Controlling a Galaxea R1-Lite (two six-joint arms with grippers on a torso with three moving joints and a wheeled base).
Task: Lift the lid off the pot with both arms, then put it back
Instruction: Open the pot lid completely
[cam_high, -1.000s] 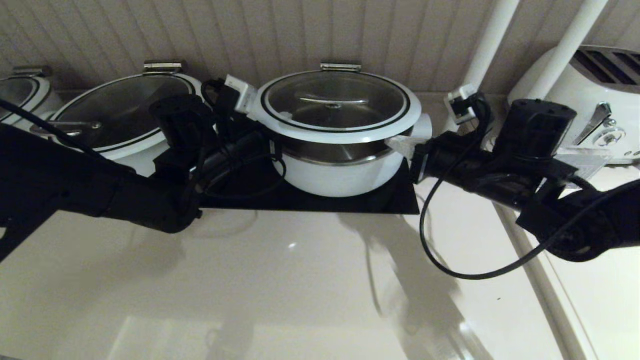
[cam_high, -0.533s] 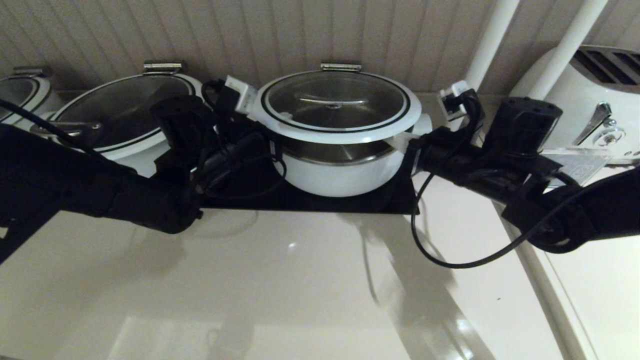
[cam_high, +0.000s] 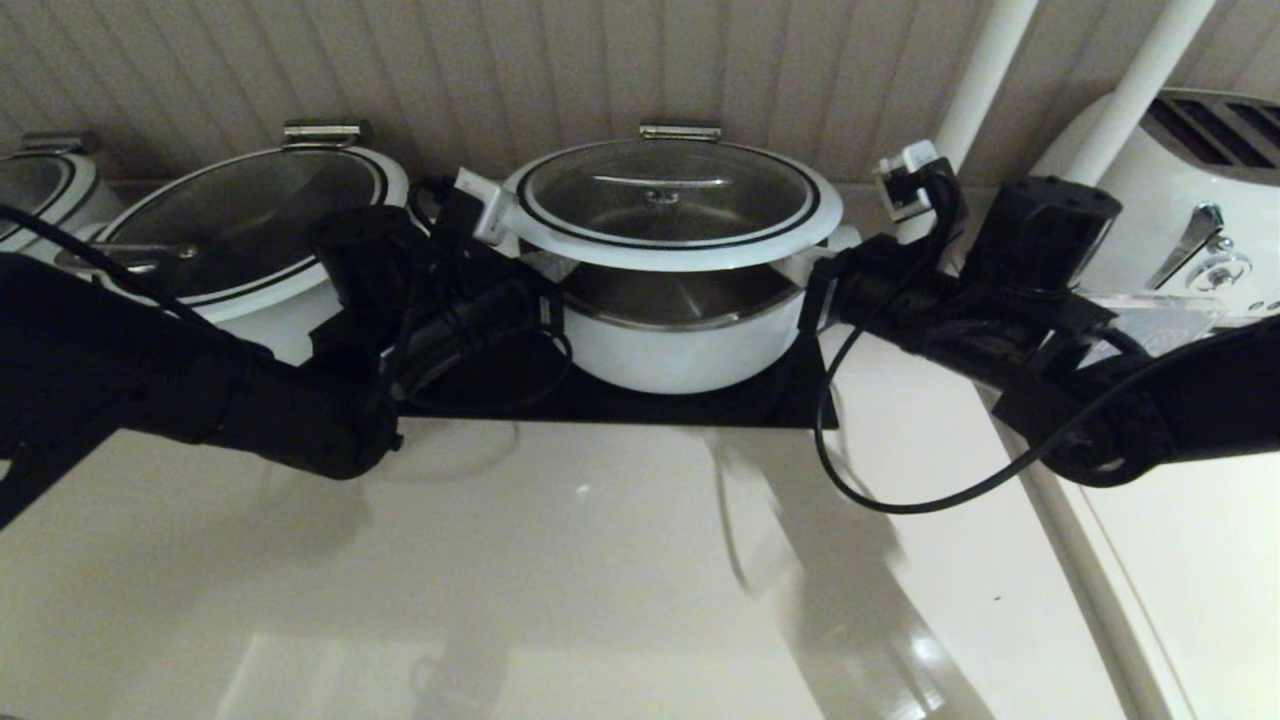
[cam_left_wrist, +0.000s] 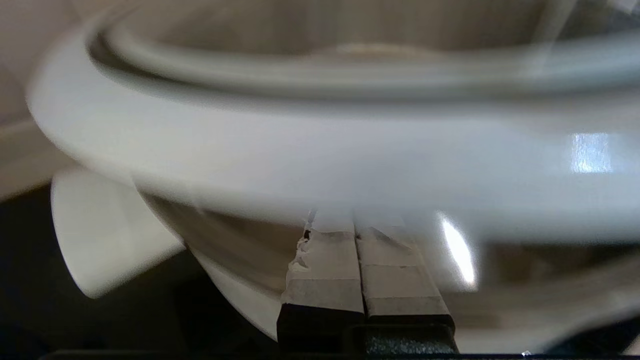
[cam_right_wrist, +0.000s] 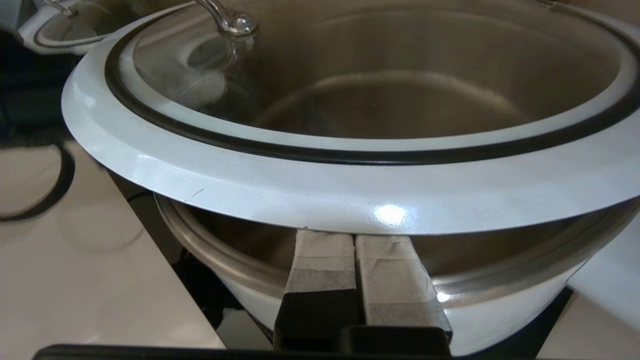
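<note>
The lid (cam_high: 680, 255), glass with a broad white rim and a steel bar handle, is tilted up at the front, its back edge still at the pot's rear, with the steel liner showing in the gap. My left gripper (cam_high: 538, 275) is shut, its white-wrapped tips pressed up under the lid's left rim. In the left wrist view the gripper (cam_left_wrist: 356, 225) meets the lid rim (cam_left_wrist: 300, 160), beside the pot's stubby handle (cam_left_wrist: 100, 235). My right gripper (cam_high: 808, 285) is shut under the right rim. The right wrist view shows that gripper (cam_right_wrist: 356, 237) beneath the lid (cam_right_wrist: 350, 195) and above the pot (cam_right_wrist: 500, 310).
The pot stands on a black mat (cam_high: 620, 400) against the ribbed wall. A wider pot with a glass lid (cam_high: 240, 220) is close behind my left arm, with another (cam_high: 40, 185) at far left. A white toaster (cam_high: 1180, 180) and white poles (cam_high: 985, 70) are at the right.
The lid's front edge has risen off the pot on both grippers, and the gap over the steel liner has widened. The right arm moved inward and up; the left arm barely moved.
</note>
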